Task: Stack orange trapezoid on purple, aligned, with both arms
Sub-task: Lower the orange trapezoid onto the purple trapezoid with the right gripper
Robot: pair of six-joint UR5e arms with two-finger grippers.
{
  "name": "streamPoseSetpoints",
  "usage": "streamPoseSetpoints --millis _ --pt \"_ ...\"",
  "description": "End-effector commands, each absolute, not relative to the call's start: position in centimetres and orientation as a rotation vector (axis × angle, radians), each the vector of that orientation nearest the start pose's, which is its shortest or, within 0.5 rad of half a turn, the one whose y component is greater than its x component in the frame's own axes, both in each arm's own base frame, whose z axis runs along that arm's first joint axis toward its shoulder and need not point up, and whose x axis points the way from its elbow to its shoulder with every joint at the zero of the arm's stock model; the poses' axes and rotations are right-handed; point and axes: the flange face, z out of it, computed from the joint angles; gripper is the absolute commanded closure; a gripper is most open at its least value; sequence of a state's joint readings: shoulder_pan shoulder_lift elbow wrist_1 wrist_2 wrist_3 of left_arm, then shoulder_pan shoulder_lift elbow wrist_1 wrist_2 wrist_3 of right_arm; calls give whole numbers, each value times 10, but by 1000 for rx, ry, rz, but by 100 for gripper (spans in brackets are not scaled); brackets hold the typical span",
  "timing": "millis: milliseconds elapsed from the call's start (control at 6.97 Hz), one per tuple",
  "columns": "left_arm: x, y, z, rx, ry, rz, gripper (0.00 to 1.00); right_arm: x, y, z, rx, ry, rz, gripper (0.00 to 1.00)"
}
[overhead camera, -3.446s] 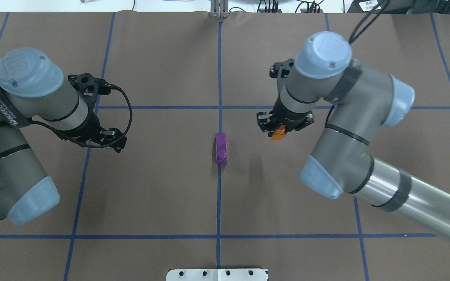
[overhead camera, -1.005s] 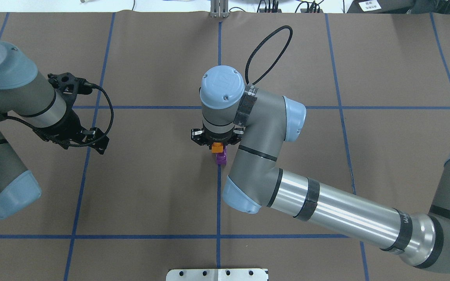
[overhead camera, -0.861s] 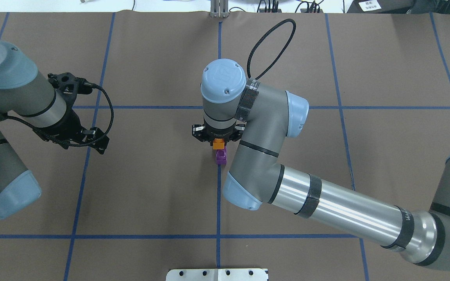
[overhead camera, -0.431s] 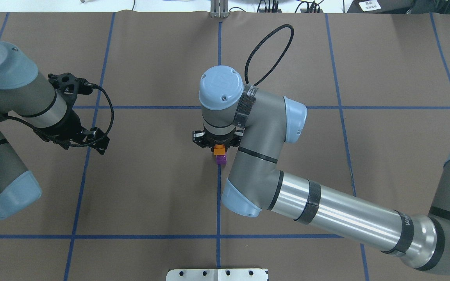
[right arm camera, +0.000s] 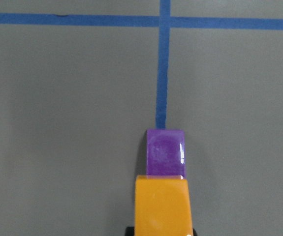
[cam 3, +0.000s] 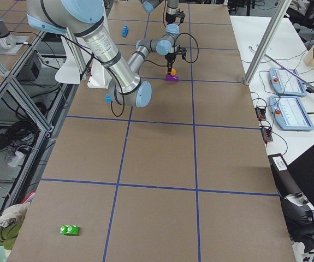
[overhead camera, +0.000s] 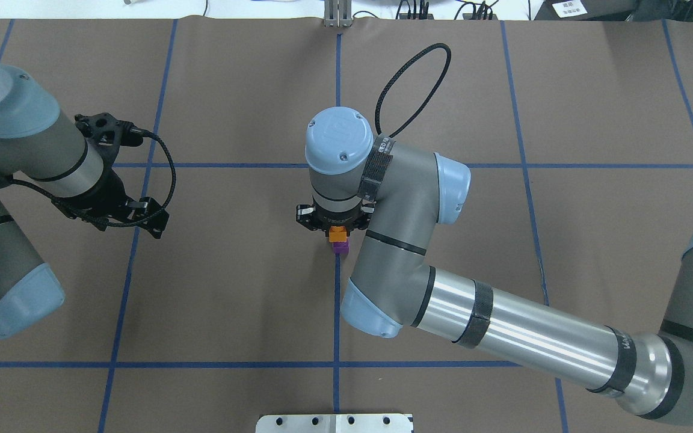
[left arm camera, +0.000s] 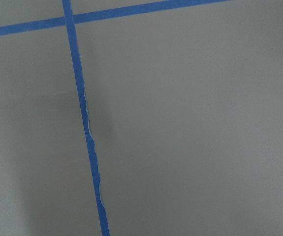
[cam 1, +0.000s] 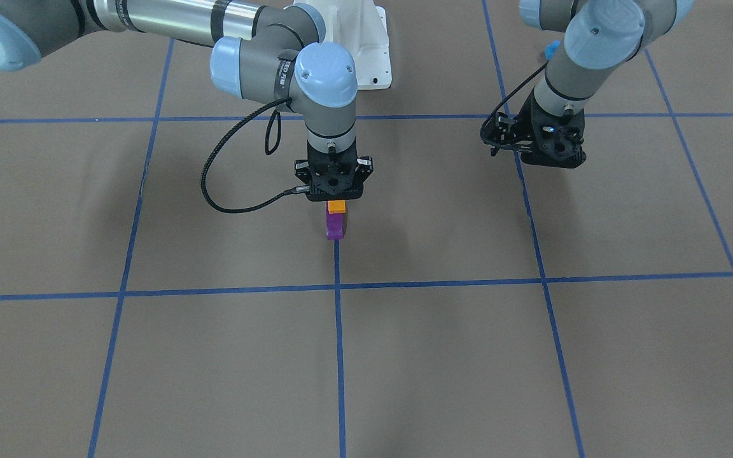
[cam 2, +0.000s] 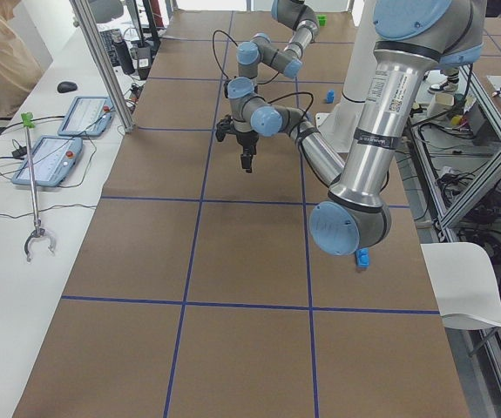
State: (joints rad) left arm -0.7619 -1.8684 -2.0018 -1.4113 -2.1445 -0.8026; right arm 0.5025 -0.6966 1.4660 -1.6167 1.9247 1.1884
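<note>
Grips the orange trapezoid (overhead camera: 337, 233) tight in the right gripper (overhead camera: 335, 227), middle of the frame, over the purple (overhead camera: 340, 247) (touching or not, hard to say). Purple end poking out just below, long side along the blue line (overhead camera: 337, 300). Left gripper (overhead camera: 145, 215) far left, cannot tell if open.

Table covering (overhead camera: 232, 288): matt brown, ruled into a grid by blue tape lines (overhead camera: 202, 364). Orange trapezoid (right arm camera: 162, 204): glossy, uniform orange. Purple block (right arm camera: 165, 152): glossy violet (white glare streak at one edge). Right arm (overhead camera: 521, 337): grey and brushed silver, black bands, light-blue joint caps. Left arm (overhead camera: 52, 156): same scheme. Small item (cam 3: 69, 230): bright green.
</note>
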Motion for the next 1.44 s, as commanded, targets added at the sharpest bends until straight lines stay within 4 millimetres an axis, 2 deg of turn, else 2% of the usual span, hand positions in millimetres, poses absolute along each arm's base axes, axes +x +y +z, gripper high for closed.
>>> streamPoseSetpoints --millis 0,1292 --pt "341 -434 324 -19 787 169 0 -600 -452 165 7 -793 -3 100" --pt "343 -433 323 -26 787 155 0 -615 -449 177 -10 -771 -11 100"
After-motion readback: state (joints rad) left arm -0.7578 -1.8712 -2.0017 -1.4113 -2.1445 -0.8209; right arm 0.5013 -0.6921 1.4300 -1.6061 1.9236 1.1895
